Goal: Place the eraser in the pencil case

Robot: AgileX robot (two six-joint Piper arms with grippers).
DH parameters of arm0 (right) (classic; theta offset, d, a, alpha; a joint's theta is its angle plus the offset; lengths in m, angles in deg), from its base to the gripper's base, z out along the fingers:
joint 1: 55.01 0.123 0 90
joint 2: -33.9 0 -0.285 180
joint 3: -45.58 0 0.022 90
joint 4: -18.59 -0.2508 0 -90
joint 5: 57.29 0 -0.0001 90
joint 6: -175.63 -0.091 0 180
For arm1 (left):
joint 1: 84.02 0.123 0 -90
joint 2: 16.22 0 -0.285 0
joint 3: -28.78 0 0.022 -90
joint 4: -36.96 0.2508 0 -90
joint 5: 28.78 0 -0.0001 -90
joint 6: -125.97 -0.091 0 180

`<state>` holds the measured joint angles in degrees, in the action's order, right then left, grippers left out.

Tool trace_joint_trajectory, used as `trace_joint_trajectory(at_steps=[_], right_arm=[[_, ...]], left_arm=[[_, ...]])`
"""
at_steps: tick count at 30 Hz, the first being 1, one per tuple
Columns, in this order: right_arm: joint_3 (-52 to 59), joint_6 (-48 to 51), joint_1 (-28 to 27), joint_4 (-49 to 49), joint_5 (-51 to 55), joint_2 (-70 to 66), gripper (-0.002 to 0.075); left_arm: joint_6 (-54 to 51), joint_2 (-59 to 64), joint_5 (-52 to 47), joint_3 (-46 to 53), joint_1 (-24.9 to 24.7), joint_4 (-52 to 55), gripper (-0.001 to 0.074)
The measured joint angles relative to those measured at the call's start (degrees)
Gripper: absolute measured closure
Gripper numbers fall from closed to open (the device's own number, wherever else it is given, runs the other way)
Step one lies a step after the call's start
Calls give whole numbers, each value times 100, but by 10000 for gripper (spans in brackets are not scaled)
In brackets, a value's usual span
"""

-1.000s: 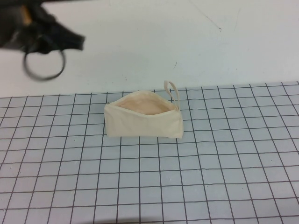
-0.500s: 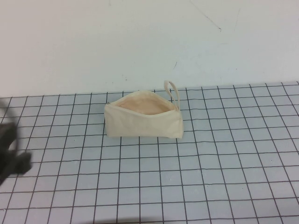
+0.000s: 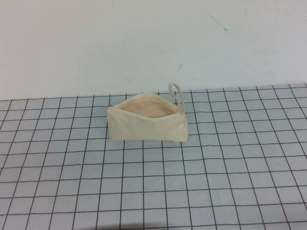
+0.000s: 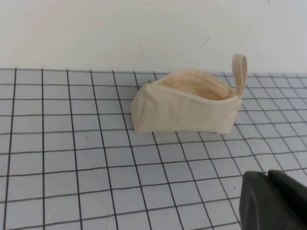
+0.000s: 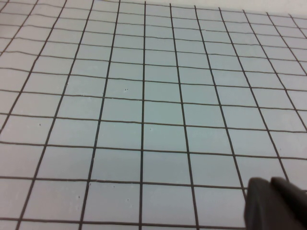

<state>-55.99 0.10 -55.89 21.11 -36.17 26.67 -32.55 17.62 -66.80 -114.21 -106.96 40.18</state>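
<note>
The pencil case is a cream canvas pouch standing open on the grid mat, its peach lining showing and its loop strap at the right end. It also shows in the left wrist view, some way beyond my left gripper. That gripper is shut and empty, high over the mat. My right gripper is shut and empty over bare grid mat. Neither arm shows in the high view. The eraser is not visible in any view.
A grey grid mat covers the near half of the table. A plain white surface lies beyond it.
My left arm was at the upper left of the high view, dropped to the left edge, and has now left that view. The pencil case has not moved.
</note>
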Motion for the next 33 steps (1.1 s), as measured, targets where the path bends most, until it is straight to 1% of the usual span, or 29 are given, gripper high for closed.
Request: trace_joint_trajectory(at_steps=[4, 9, 10, 13, 16, 18, 20, 23, 25, 28, 33], right_arm=[[0, 0, 0, 0, 0, 0, 727], [0, 0, 0, 0, 0, 0, 727], [0, 0, 0, 0, 0, 0, 727], [0, 0, 0, 0, 0, 0, 727], [0, 0, 0, 0, 0, 0, 727], [0, 0, 0, 0, 0, 0, 727], [0, 0, 0, 0, 0, 0, 727], [0, 0, 0, 0, 0, 0, 727], [0, 0, 0, 0, 0, 0, 727], [0, 0, 0, 0, 0, 0, 727], [0, 0, 0, 0, 0, 0, 727]], left_arm=[[-9, -56, 354, 0, 0, -56, 736], [-9, -101, 1325, 0, 14, 129, 735], [-9, -190, 1713, 0, 136, 322, 736], [-9, -446, 2116, 0, 575, 550, 736], [-9, -781, 2087, 0, 1126, 683, 736], [-24, -1009, 1876, 0, 1435, 789, 736], [-36, -1262, 1452, 11, 1729, 853, 736], [-36, -1676, 847, 200, 2042, 853, 736], [-40, -2021, 661, 509, 2178, 853, 736], [-94, -2511, 629, 1270, 2225, 853, 736], [-184, -2686, 1139, 2600, 2225, 842, 736]])
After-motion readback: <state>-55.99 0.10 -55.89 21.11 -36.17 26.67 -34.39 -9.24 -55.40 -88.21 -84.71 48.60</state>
